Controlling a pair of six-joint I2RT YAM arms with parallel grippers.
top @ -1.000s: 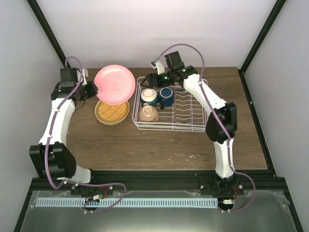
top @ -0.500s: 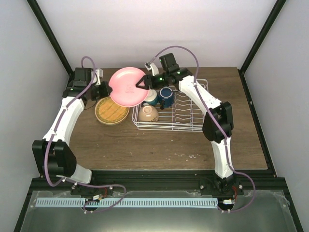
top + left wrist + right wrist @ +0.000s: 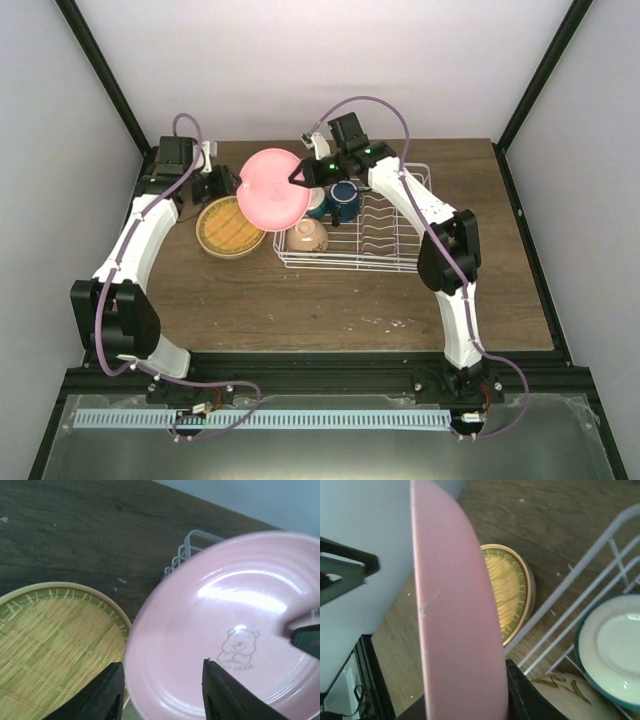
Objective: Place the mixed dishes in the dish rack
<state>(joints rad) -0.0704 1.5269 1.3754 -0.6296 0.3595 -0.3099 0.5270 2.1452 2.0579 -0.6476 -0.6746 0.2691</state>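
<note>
left end effector [image 3: 232, 183]: letting go of the pink plate [image 3: 272, 187], left rim
right end effector [image 3: 298, 178]: pinching the right rim
pink plate: up in the air, tilted, upper middle, at the dish rack [image 3: 400, 264] left edge
woven plate [image 3: 225, 228]: flat on the surface [image 3: 350, 300], just lower left

— What filled that view?

— The pink plate [image 3: 240, 610], tilted, covering most of the right side. A small bear print [image 3: 239, 645] with lettering under it sat on its inner face.

— And the left gripper [image 3: 161, 680]?

— Its two black fingers [image 3: 107, 692] stood at the near edge, spread apart and not pinching the plate's rim.

— Anything to the left?

— The tan-yellow plate [image 3: 55, 645] with its woven grid lay flat on the dark wooden table [image 3: 75, 530], its right edge hidden behind the pink rim.

— The dish rack [image 3: 192, 542]?

— Only a white wire corner showed beyond the pink plate's far rim.

— And on the right?

— A dark shape [image 3: 306, 639] seemed to overlap the plate's right rim, but it was blurred.
</note>
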